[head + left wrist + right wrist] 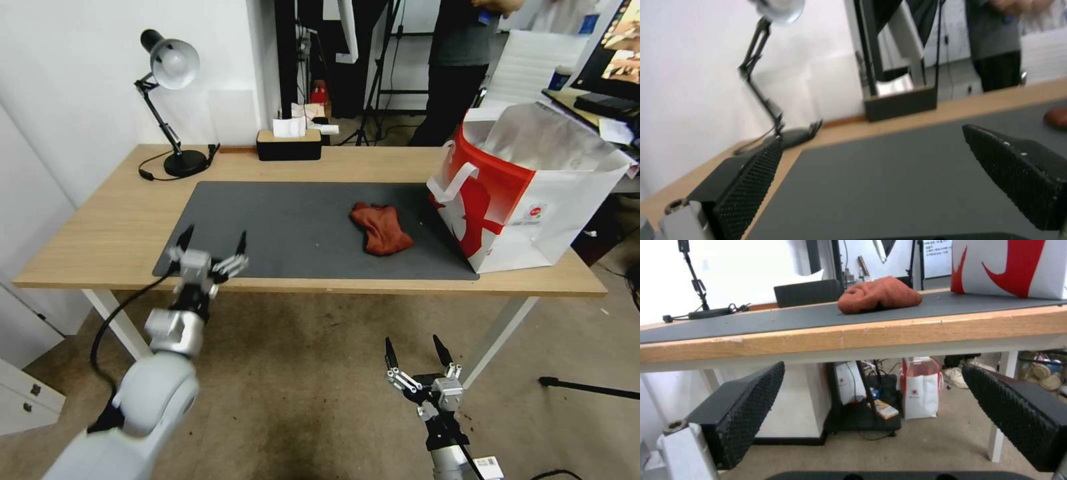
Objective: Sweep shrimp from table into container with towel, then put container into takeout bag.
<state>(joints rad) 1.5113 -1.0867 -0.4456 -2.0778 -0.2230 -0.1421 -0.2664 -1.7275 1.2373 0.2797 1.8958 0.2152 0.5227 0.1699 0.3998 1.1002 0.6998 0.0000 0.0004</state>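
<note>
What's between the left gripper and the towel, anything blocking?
Nothing visible. The left gripper hovers open over the mat's near-left corner; bare dark mat runs from there to the towel. The takeout bag stands beyond the towel, to its right.

The head camera looked down at twelve o'clock over the long light-wood table (100,233); both wrist cameras, lower, shared its rust-brown towel (879,295).

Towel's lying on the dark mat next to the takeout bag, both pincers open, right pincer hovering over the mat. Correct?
One thing's off: the right pincer isn't over the mat; the head view puts it below the table's front edge, above the floor. The left pincer is the one at the mat's near edge. The rest holds: towel on the mat beside the takeout bag, both pincers open.
</note>
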